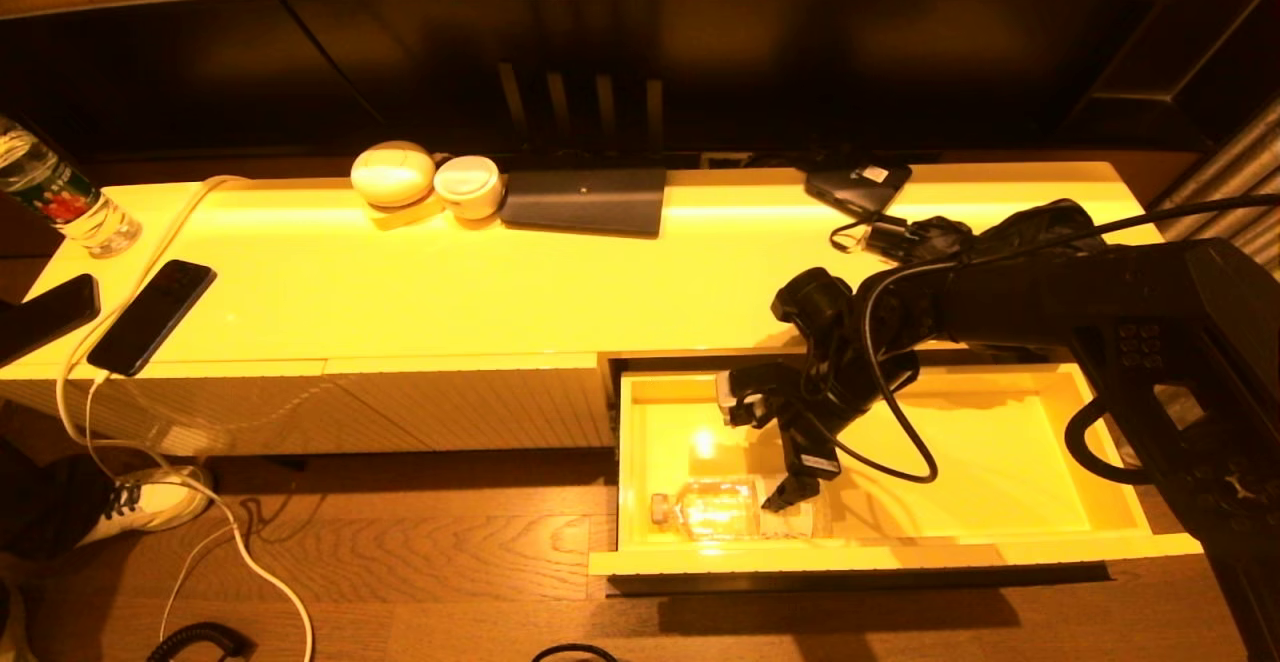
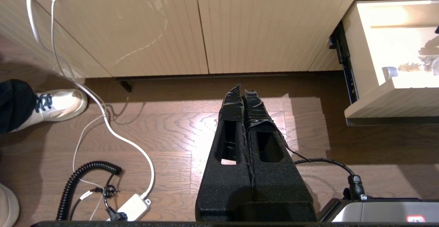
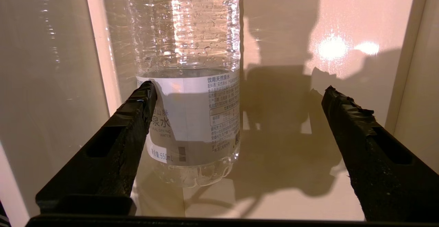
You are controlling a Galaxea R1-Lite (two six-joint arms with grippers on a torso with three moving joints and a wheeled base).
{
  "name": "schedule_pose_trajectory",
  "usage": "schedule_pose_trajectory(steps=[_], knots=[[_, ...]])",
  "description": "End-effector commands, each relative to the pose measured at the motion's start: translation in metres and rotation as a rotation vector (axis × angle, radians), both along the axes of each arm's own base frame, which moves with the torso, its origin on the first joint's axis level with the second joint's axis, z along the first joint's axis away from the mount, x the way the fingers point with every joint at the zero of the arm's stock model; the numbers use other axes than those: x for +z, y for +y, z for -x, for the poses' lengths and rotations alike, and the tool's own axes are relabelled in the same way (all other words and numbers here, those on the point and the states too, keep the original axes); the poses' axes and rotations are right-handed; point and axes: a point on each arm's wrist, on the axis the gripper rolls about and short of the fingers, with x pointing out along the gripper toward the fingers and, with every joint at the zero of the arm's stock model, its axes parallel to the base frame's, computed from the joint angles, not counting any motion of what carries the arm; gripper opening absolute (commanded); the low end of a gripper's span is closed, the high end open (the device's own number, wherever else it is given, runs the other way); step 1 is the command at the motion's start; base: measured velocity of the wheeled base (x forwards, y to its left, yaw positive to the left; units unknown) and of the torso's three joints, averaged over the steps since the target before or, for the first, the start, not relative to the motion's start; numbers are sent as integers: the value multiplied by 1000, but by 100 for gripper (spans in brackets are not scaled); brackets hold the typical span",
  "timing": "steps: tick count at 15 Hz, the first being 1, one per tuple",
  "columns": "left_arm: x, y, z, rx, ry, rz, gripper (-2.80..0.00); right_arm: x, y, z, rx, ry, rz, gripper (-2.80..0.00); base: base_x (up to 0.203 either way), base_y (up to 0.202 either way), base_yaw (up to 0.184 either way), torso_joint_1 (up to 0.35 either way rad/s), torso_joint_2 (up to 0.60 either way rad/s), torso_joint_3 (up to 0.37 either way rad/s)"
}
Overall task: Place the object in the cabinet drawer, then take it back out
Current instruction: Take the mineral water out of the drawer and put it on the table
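Right end effector (image 3: 236, 93): fingers spread wide, low inside the cabinet drawer, one finger (image 3: 135, 112) against the water bottle's label, the other well clear.
Water bottle (image 1: 735, 509): clear, lying on its side in the drawer, just behind the front wall.
Cabinet drawer (image 1: 900, 552): pulled out, glossy yellow inside.
Left end effector (image 2: 244, 96): fingers pressed together, over the wooden floor, left of the drawer.
Desk (image 1: 450, 282): behind the drawer, carrying phones.

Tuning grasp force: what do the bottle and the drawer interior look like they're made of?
Water bottle: thin clear plastic, ribbed and glossy, with a white paper-like label; likely deformable.
Cabinet drawer: smooth glossy cream-yellow interior, probably lacquer or laminate, since it mirrors the lamp glare; front is pale and ribbed.
Right gripper fingers: black, rough-looking tape wrap.
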Motion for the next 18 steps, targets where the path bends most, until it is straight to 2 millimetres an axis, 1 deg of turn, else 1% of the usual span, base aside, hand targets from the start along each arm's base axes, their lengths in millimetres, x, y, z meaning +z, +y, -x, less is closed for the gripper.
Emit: schedule_pose_trajectory(steps=[1, 11, 18], knots=[[0, 0, 0, 0, 1, 0, -280, 2, 1, 2, 8, 4, 0, 0, 0, 0, 0, 0, 0, 0], [0, 0, 0, 0, 1, 0, -280, 6, 8, 10, 33, 16, 2, 0, 0, 0, 0, 0, 0, 0], [0, 0, 0, 0, 2, 0, -280, 3, 11, 10, 39, 24, 5, 0, 0, 0, 0, 0, 0, 0]])
